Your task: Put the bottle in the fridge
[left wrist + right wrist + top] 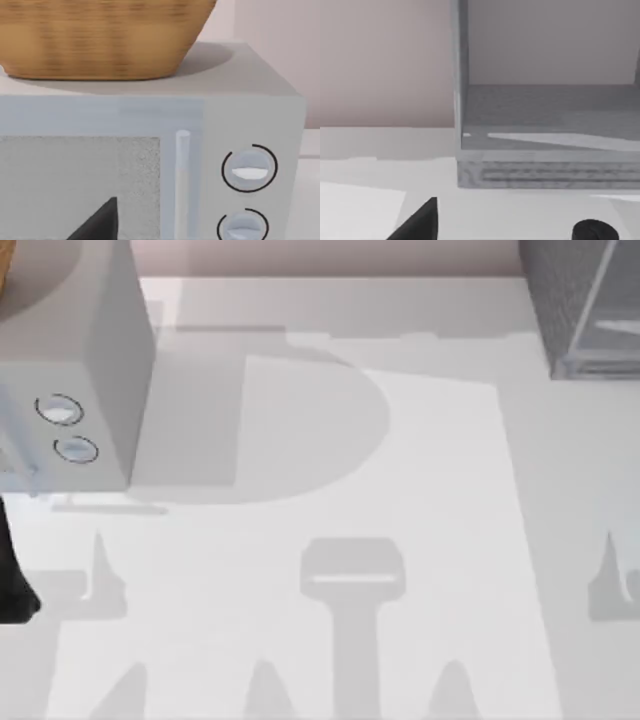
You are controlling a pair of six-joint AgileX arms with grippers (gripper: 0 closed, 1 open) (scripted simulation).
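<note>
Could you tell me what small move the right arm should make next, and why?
Probably ease the right gripper straight ahead towards the fridge: its wrist camera faces the fridge squarely, a stretch of table between them. In the top view the fridge stands at the far right corner. The left arm is parked at the left edge.

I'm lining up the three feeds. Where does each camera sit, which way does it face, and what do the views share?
Top view: above the table, looking down; a dark bit of arm at its left edge.
Left wrist view: faces the dial box with a basket on top; one dark fingertip shows.
Right wrist view: faces the fridge; dark fingertip.
Shared: top and left wrist views both show the dial box; top and right wrist views both show the fridge.
</note>
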